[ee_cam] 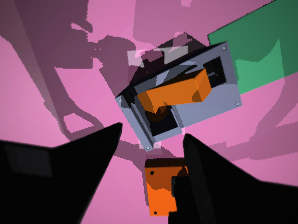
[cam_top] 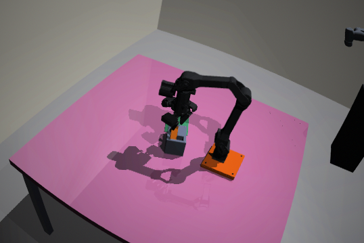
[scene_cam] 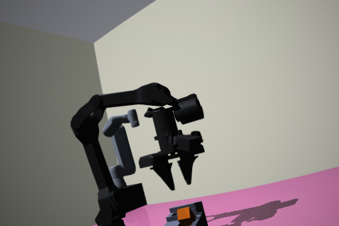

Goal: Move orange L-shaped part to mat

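Observation:
The orange part (cam_top: pixel 174 133) (scene_cam: pixel 184 214) (ee_cam: pixel 172 92) is tipped in the grey tray (cam_top: pixel 175 148) (ee_cam: pixel 220 99). In the wrist view its end nearer the green mat (cam_top: pixel 187 123) (ee_cam: pixel 265 50) stands raised above the tray top, and its other end is down in the dark pocket. My gripper (cam_top: pixel 177 126) (scene_cam: pixel 181 186) (ee_cam: pixel 153 132) is open, with nothing between its fingers. It hangs above the tray and touches neither part nor tray. In the wrist view the part lies beyond the fingertips. The part's lower end is shadowed.
The arm's orange base plate (cam_top: pixel 237 162) (ee_cam: pixel 162 192) is bolted to the pink table (cam_top: pixel 111 118) beside the tray. The mat adjoins the tray's far side. A grey arm (scene_cam: pixel 124 151) stands behind my arm in the exterior view.

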`<act>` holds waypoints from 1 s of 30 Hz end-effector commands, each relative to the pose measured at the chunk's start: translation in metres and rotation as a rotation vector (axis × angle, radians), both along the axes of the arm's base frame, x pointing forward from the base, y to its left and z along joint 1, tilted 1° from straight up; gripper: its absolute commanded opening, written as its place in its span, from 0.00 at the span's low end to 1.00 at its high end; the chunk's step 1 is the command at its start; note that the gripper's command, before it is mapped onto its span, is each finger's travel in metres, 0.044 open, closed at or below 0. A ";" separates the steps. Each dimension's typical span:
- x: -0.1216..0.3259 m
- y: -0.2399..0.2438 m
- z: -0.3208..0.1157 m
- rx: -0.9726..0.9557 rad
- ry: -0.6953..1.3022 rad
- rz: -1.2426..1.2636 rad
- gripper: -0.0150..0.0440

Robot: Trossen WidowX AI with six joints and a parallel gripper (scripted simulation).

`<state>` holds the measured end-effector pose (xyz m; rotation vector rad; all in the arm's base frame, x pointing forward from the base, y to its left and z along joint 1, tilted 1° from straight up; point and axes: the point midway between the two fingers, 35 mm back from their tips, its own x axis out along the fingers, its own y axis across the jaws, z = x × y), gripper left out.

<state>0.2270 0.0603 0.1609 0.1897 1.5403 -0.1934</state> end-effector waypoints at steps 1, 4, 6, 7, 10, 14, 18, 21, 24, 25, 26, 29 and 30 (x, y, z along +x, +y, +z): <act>0.016 -0.029 0.003 0.014 -0.009 -0.656 0.73; 0.022 -0.043 0.004 0.019 -0.012 -0.943 0.73; 0.022 -0.044 0.004 0.019 -0.012 -0.963 0.73; 0.022 -0.044 0.004 0.019 -0.012 -0.963 0.73; 0.022 -0.044 0.004 0.019 -0.012 -0.963 0.73; 0.022 -0.044 0.004 0.019 -0.012 -0.963 0.73; 0.022 -0.044 -0.001 0.019 -0.012 -0.963 0.73; 0.023 -0.044 -0.013 0.019 -0.012 -0.963 0.73; 0.023 -0.044 -0.026 0.019 -0.012 -0.963 0.73; 0.023 -0.044 -0.027 0.019 -0.012 -0.963 0.73; 0.023 -0.044 -0.027 0.019 -0.012 -0.963 0.73; 0.023 -0.044 -0.028 0.019 -0.012 -0.963 0.73; 0.023 -0.044 -0.029 0.019 -0.012 -0.963 0.73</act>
